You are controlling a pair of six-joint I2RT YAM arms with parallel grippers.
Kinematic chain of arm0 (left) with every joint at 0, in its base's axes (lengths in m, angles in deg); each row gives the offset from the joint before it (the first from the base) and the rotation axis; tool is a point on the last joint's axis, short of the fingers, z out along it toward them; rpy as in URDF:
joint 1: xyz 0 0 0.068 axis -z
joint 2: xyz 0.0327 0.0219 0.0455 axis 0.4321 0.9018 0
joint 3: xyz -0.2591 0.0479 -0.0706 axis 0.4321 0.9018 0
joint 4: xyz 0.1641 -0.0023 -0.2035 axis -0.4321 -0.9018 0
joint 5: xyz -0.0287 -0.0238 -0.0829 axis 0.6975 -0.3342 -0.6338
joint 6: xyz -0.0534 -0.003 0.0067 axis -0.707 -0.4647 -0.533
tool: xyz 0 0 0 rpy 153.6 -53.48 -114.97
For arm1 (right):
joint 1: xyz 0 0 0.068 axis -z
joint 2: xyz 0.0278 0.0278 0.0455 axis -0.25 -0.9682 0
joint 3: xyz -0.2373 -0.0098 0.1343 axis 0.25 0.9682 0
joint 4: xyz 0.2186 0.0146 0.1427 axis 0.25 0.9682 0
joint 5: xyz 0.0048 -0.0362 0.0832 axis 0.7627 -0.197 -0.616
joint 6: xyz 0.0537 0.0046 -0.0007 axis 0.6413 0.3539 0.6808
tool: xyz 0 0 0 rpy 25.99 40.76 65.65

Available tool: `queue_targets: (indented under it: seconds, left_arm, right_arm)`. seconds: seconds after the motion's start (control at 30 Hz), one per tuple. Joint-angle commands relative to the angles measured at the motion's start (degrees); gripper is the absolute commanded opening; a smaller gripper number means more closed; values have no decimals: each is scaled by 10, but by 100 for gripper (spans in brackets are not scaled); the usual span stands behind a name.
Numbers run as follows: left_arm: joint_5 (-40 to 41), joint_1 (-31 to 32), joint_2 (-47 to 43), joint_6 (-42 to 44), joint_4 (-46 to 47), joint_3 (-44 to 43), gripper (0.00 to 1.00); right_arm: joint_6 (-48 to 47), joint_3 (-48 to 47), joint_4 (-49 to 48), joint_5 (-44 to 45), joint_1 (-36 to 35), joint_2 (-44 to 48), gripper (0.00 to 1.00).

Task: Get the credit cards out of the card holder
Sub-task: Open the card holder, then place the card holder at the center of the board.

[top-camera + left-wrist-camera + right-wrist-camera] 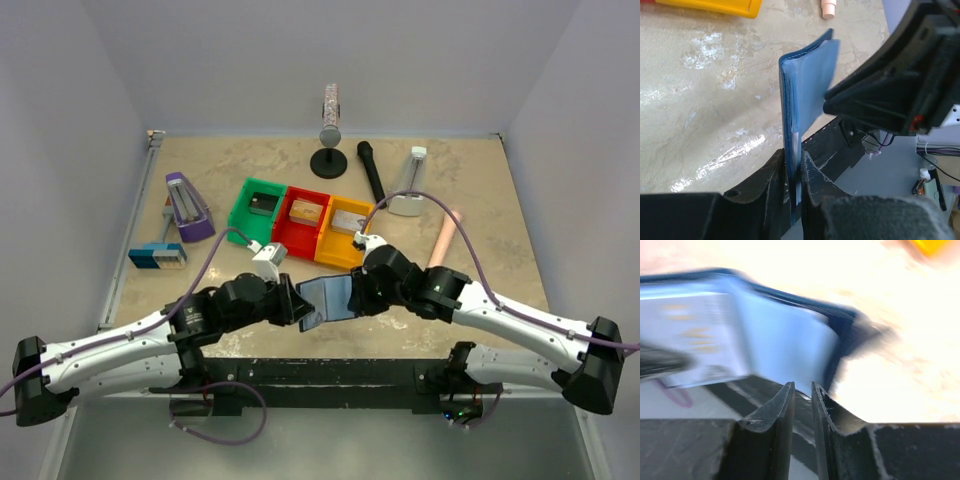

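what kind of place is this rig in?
Probably a lab robot booth: white walls box in the table, two arms bolted at its edge, odd props like bins and a metronome.

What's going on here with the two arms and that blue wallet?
Both arms meet near the front edge of the table, working on the navy card holder. The left gripper has its jaws clamped on one edge of the holder, which is folded partly open. The right gripper is right at the open flap with its jaws narrow. Its wrist view is too blurred to show whether it grips anything. No credit card is visibly out yet.
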Motion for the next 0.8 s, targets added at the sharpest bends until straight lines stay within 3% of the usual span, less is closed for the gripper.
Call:
queue_targets:
  seconds: [0.0,0.33,0.47,0.63,0.77]
  left_arm:
    - [-10,3,-32,-18,39,35,0]
    - [9,1,-26,-31,41,77,0]
    - [10,0,14,-34,77,87,0]
    - [-13,-10,84,-31,162,101,0]
    - [-24,-18,117,-21,215,109,0]
  right_arm:
    - [16,51,-22,-23,50,23,25]
    - [-20,70,20,19,70,192,24]
    - [-39,96,-58,-62,70,252,24]
    - [-30,123,-147,-170,69,191,25]
    - [-12,144,-207,-196,69,114,24]
